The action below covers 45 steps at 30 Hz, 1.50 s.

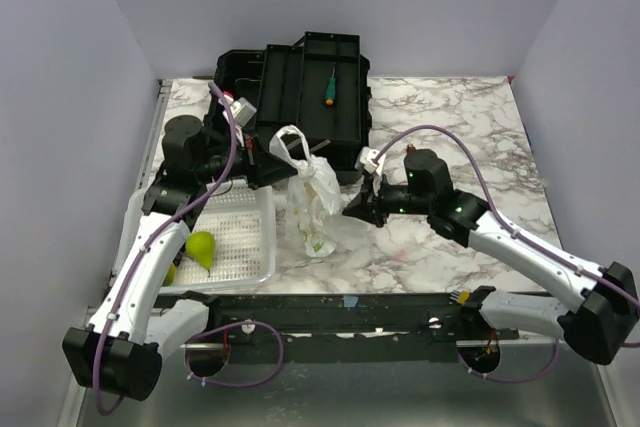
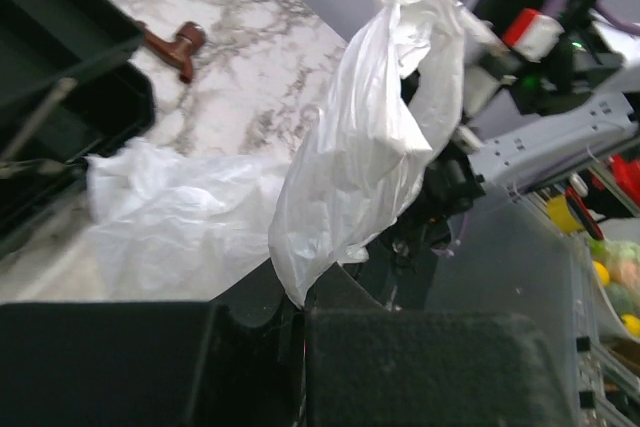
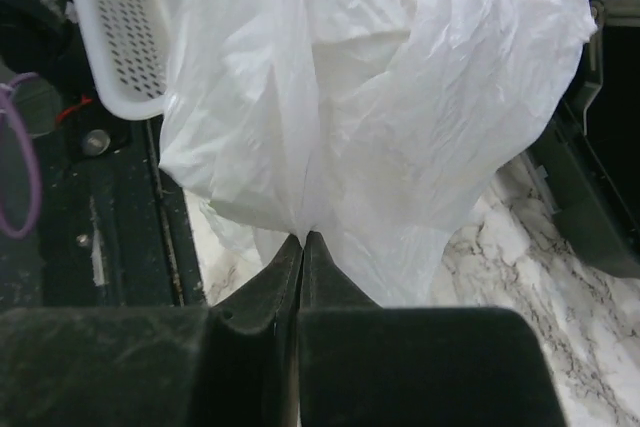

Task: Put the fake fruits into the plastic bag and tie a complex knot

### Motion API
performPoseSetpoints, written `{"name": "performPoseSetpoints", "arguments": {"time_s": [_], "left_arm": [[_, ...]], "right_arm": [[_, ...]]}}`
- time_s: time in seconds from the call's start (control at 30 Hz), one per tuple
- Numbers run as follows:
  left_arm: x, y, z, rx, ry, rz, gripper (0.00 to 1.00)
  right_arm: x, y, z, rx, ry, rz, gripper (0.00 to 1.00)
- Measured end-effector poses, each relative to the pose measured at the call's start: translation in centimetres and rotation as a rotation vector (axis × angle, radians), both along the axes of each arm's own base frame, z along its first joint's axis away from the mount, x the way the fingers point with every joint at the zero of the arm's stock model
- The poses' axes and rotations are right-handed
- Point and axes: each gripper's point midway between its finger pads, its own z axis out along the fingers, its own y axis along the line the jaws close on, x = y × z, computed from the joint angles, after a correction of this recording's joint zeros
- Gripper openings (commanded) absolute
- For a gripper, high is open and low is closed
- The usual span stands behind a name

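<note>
1. The plastic bag (image 1: 312, 197) is seen standing upright near the middle of the marble desk (image 1: 450, 127), between the two arms and just in front of a black tool case (image 1: 300, 82).
2. The left jaws are closed on a gathered strand of the bag's upper part. In the left wrist view the white film (image 2: 370, 147) is pinched between them and rises away from them.
3. The right jaws are closed too, pressed tight together with the bag's film (image 3: 380, 97) nipped at their tips, on the bag's right side.
4. A loop handle (image 1: 288, 139) stands up at the top of the bag. Whether it is tied cannot be told.
5. A small yellow-green print (image 1: 316, 244) is seen low on the bag.
6. Two fake fruits (image 1: 202, 247) lie in a white perforated basket (image 1: 245, 237) just left of the bag. One is pear-shaped, and the second (image 1: 170, 273) is partly hidden by the left arm (image 1: 140, 267).
7. A green-handled screwdriver (image 1: 329, 87) lies in the tool case.
8. A small brown object (image 2: 175, 44) is seen on the desk in the left wrist view.
</note>
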Motion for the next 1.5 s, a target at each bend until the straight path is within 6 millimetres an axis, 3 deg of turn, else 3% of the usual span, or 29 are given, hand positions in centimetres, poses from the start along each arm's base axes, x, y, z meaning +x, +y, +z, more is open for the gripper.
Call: {"name": "performPoseSetpoints", "arguments": {"time_s": [0.27,0.3,0.4,0.43,0.57,0.63,0.97,1.0,1.03,1.07,1.1,1.2,1.23,1.3,1.33,1.37,1.5], "left_arm": [[6.0,3.7,0.0,0.064,-0.020,0.147,0.00],[6.2,3.9,-0.2,0.069,-0.019,0.150,0.00],[6.1,3.7,-0.5,0.073,-0.010,0.137,0.00],[5.9,3.5,-0.4,0.071,-0.013,0.126,0.00],[4.8,2.4,-0.6,0.061,-0.015,0.088,0.00],[4.3,1.9,-0.7,0.055,-0.008,0.072,0.00],[2.9,0.3,-0.5,0.042,0.003,0.004,0.00],[2.8,0.1,-0.4,0.040,0.002,-0.007,0.00],[2.5,0.0,-0.2,0.036,0.000,-0.021,0.00],[2.2,-0.1,0.0,0.032,-0.002,-0.040,0.00],[1.9,-0.2,0.3,0.028,-0.008,-0.053,0.00],[1.2,-0.3,1.1,0.015,-0.021,-0.097,0.00],[1.0,-0.3,1.2,0.011,-0.022,-0.109,0.00],[0.7,-0.3,1.7,0.007,-0.025,-0.136,0.00],[0.7,-0.3,2.0,0.007,-0.029,-0.147,0.00],[0.7,-0.3,2.3,0.007,-0.032,-0.159,0.00],[0.4,-0.4,3.0,0.006,-0.048,-0.197,0.00]], "right_arm": [[-4.6,-2.3,4.6,0.092,0.034,0.040,0.01],[-5.0,-2.6,4.7,0.091,0.044,0.041,0.06],[-5.2,-3.0,4.0,0.068,0.096,0.006,0.98],[-4.6,-3.1,3.5,0.053,0.110,-0.028,1.00],[-2.9,-2.9,2.4,0.023,0.134,-0.105,1.00],[-2.0,-2.3,2.8,0.035,0.137,-0.126,1.00],[1.1,4.1,5.0,0.130,-0.050,-0.109,1.00],[1.6,4.5,5.0,0.129,-0.078,-0.119,0.97],[2.1,4.7,4.9,0.125,-0.104,-0.132,0.89],[2.7,4.8,4.8,0.120,-0.132,-0.150,0.71],[3.3,4.8,4.8,0.113,-0.158,-0.168,0.61],[4.1,4.4,4.6,0.092,-0.214,-0.192,0.40],[4.1,4.2,4.4,0.084,-0.223,-0.194,0.39],[3.8,3.7,3.6,0.065,-0.230,-0.188,0.49],[3.6,3.3,3.2,0.054,-0.229,-0.186,0.63],[3.4,3.1,2.8,0.044,-0.230,-0.184,0.69],[3.9,2.3,2.9,0.026,-0.253,-0.224,0.80]]}}
